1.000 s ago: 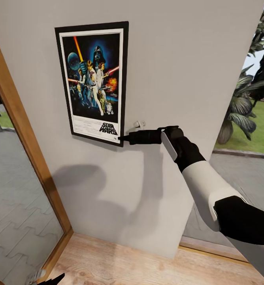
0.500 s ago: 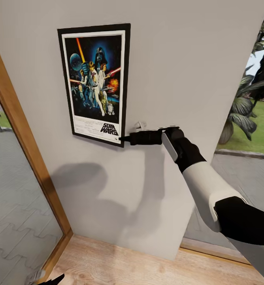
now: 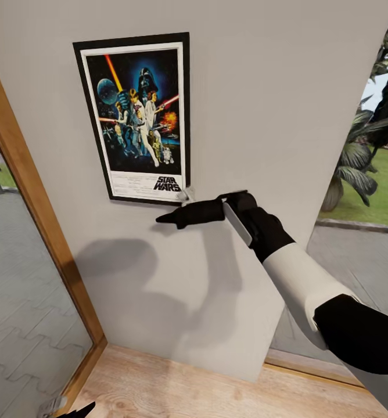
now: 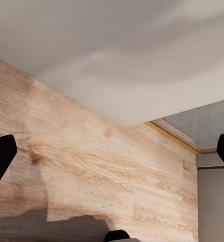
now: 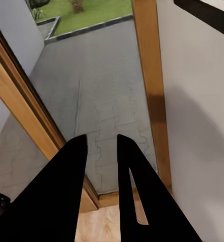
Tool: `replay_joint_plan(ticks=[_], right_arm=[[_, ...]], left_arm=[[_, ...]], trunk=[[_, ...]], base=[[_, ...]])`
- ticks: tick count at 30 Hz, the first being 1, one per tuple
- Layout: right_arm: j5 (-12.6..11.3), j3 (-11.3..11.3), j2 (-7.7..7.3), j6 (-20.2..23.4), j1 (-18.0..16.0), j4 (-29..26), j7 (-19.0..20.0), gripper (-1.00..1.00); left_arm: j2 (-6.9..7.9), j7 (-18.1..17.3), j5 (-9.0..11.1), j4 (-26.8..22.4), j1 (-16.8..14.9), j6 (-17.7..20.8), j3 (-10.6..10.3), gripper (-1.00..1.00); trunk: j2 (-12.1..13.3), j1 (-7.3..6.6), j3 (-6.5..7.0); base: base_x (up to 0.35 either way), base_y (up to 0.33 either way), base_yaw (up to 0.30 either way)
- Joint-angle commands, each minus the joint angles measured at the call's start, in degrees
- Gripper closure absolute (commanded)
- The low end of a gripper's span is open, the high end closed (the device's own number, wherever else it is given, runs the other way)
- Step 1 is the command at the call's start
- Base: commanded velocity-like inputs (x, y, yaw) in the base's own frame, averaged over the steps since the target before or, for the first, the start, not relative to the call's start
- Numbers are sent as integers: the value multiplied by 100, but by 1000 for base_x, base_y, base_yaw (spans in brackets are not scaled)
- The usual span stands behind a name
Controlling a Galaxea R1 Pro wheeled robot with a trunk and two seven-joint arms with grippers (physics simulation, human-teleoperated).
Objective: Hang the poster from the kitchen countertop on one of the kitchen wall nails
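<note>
- Pale grey-beige wall (image 3: 263, 116) takes up most of the head view, with a wooden door frame (image 3: 37, 220) along its left edge and light wood floor (image 3: 176, 389) below.
- Beyond the frame lies grey paving; on the far right, green plants (image 3: 362, 162) and lawn show outdoors.
- The poster (image 3: 137, 119) hangs flat against the wall, upright, its black frame and white border fully in view, the "STAR WARS" logo near its lower right corner.
- A small pale part of the right pincer shows at the poster's lower right corner.
- The right pincer (image 3: 168, 218) points leftward just below the poster's bottom edge, apart from the frame and holding nothing.
- In the right wrist view the right pincer (image 5: 102, 151) shows two dark fingers (image 5: 66, 196) with a narrow gap between them, nothing caught there; the poster's black corner (image 5: 205, 12) appears against the wall at the side.
- The right arm's white forearm (image 3: 304, 284) reaches in from the lower right and casts a soft shadow on the wall.
- The left pincer (image 4: 112, 156) hangs low over the wood floor, its fingertips (image 4: 1, 156) set wide apart and empty; its dark tip (image 3: 81, 411) peeks in at the bottom edge of the head view.
</note>
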Motion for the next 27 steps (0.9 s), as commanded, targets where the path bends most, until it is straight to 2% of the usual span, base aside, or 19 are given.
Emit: replay_joint_plan(ticks=[1,3,4,8,11,12,27], right_arm=[[-1,-30,1,-3,-8,44,-35,100],[-70,-2,1,94,-8,-67,-99,100],[-103,11,1,139,-17,-120,-131,-100],[34,-117,1,6,1,8,-260,-100],[10,-214,1,-93,6,105,-356,-100],[4,-1384,1,-99,7,532,-375,-100],[-15,-1382,1,-103,8,532,-375,-100]], left_arm=[[3,-12,39,7,-6,-23,-32,-100],[3,-12,39,7,-6,-23,-32,-100],[-1,-12,37,6,-6,-23,-35,-100],[-5,-10,35,4,-6,-23,-36,-100],[-6,-7,35,3,-6,-23,-39,-100],[-6,-6,35,3,-6,-23,-41,-100],[1,-10,34,3,-6,-23,-37,-100]], trunk=[[-12,4,-14],[-12,4,-14],[-12,4,-14],[-12,4,-14],[-12,4,-14],[-12,4,-14],[-12,4,-14]], base=[[0,0,0],[0,0,0],[0,0,0],[0,0,0],[0,0,0],[0,0,0],[0,0,0]])
